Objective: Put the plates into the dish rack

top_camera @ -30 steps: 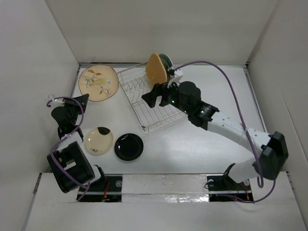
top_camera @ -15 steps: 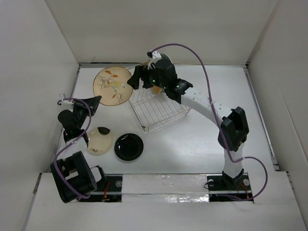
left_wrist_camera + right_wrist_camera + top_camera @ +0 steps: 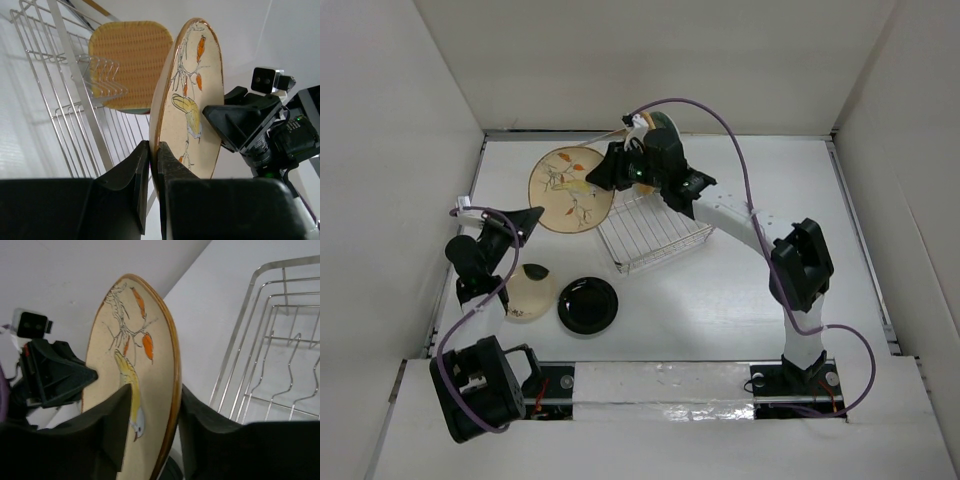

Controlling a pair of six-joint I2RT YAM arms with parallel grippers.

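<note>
The tan floral plate point(image 3: 570, 188) is held roughly flat above the table, just left of the dish rack point(image 3: 655, 235). My left gripper point(image 3: 154, 150) is shut on its left rim. My right gripper point(image 3: 155, 405) straddles the opposite rim of that plate point(image 3: 135, 340), with its jaws partly drawn in and standing wider than the rim. A bamboo-coloured rounded-square plate point(image 3: 130, 60) stands upright in the rack's far end. A cream plate with a dark mark point(image 3: 528, 290) and a glossy black plate point(image 3: 587, 304) lie flat at the near left.
The rack's wire tines point(image 3: 270, 350) rise close to the right of the held plate. White walls enclose the table on three sides. A purple cable point(image 3: 720, 115) loops above the right arm.
My left gripper has carried the floral plate up and right toward the rack. My right arm swung from the rack's far end to the plate, and its jaws have narrowed around the rim.
</note>
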